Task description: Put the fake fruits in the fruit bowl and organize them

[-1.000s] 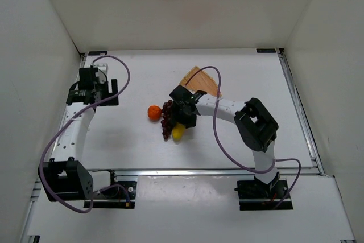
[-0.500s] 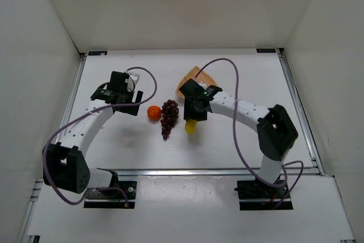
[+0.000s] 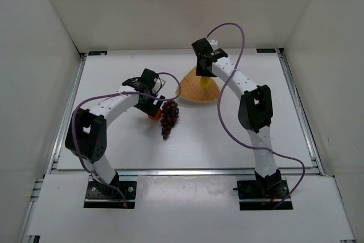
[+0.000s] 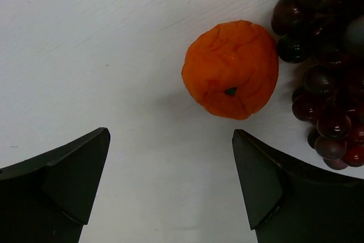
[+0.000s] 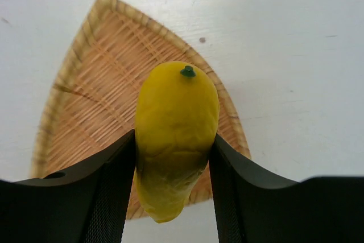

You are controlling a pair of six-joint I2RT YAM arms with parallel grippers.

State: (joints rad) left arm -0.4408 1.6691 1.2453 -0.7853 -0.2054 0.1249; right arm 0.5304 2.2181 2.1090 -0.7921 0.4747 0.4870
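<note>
My right gripper is shut on the yellow fruit, which hangs stem-end forward above the tan wicker fruit bowl. From the top view, that gripper holds the yellow fruit over the bowl at the back middle. The round orange lies on the white table against the dark grape bunch. My left gripper is open just short of the orange, with nothing between its fingers. From above, the left gripper covers most of the orange, and the grapes lie right of it.
White walls close in the table on the left, back and right. A purple cable loops over the right arm above the bowl. Another purple cable trails along the left arm.
My right arm lifted the yellow fruit off the table beside the grapes and carried it back over the bowl. My left arm swung in from the left to just above the orange.
</note>
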